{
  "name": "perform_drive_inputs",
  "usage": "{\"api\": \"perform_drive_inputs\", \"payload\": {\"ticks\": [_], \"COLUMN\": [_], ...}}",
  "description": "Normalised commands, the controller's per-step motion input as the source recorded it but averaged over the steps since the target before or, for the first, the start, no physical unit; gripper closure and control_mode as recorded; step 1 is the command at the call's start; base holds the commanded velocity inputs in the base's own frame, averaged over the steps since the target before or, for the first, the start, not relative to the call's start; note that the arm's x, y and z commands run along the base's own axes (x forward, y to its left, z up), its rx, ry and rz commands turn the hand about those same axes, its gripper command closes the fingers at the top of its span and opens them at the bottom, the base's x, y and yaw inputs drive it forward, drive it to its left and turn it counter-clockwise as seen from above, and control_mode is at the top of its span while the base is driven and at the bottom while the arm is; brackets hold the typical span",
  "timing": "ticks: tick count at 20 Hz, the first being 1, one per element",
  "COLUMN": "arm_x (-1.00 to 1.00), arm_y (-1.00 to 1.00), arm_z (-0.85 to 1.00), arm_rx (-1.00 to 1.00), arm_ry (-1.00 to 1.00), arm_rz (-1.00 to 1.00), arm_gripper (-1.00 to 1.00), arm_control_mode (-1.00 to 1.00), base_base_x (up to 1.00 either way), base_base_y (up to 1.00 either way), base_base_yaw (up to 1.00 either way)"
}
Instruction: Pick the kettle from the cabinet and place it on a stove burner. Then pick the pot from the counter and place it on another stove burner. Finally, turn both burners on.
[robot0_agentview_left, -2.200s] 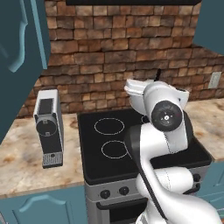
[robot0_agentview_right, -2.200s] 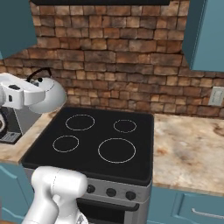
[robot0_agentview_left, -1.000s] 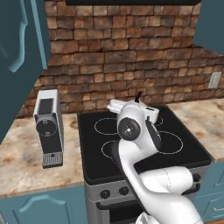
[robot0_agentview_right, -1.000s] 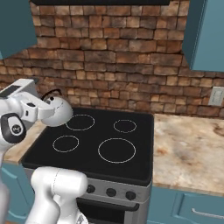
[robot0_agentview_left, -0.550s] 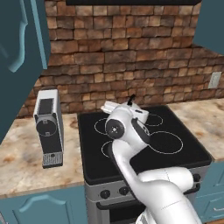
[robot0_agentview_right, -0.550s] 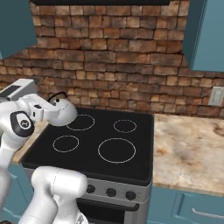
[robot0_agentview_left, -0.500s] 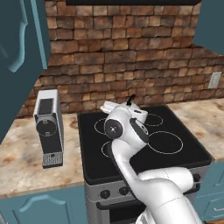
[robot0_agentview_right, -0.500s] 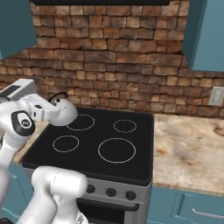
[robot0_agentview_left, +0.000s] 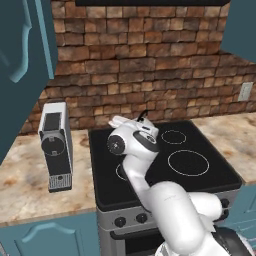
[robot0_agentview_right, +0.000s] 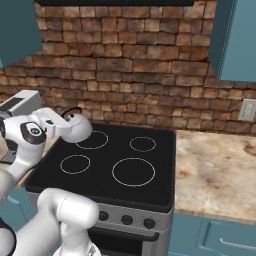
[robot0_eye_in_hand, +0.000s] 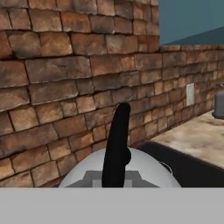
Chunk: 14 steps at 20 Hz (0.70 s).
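Observation:
My gripper (robot0_agentview_right: 68, 119) is shut on the thin black arched handle of the silvery-white kettle (robot0_agentview_right: 76, 129), low over the back left of the black cooktop (robot0_agentview_right: 165, 150). The kettle overlaps the left edge of the back-left burner ring (robot0_agentview_right: 95, 140); I cannot tell whether it touches the glass. The front-left burner ring (robot0_agentview_right: 75, 164) lies bare. From the left the kettle (robot0_agentview_left: 149, 134) is partly behind my hand. In the hand view its dome (robot0_eye_in_hand: 148, 173) and handle (robot0_eye_in_hand: 116, 146) rise right in front. The cabinet door (robot0_agentview_left: 22, 65) stands open at upper left. The pot is out of view.
A silver coffee machine (robot0_agentview_left: 55, 145) stands on the marbled counter (robot0_agentview_left: 25, 185) left of the stove. A large ring (robot0_agentview_right: 133, 171) and a small ring (robot0_agentview_right: 143, 144) lie to the right. Knobs (robot0_agentview_right: 127, 220) line the stove front. A grey canister (robot0_eye_in_hand: 218, 105) stands on the far counter.
The arm has swung down and in over the stove, bringing the kettle from higher up to low over the back-left ring. In the last half second it has moved a little further.

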Motion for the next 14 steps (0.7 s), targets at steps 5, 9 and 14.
{"api": "perform_drive_inputs", "payload": {"ticks": [5,9,14], "arm_x": [0.42,0.15,0.32], "arm_y": [0.1,0.0,0.0], "arm_z": [-0.23,-0.2,-0.28], "arm_rx": [0.01,0.0,0.0], "arm_ry": [0.0,0.02,0.0], "arm_rz": [-0.08,0.0,0.0], "arm_gripper": [1.0,1.0,1.0], "arm_control_mode": [-1.0,-1.0,-1.0], "base_base_x": [0.0,0.0,0.0], "base_base_y": [0.0,0.0,0.0], "base_base_yaw": [0.0,0.0,0.0]}}
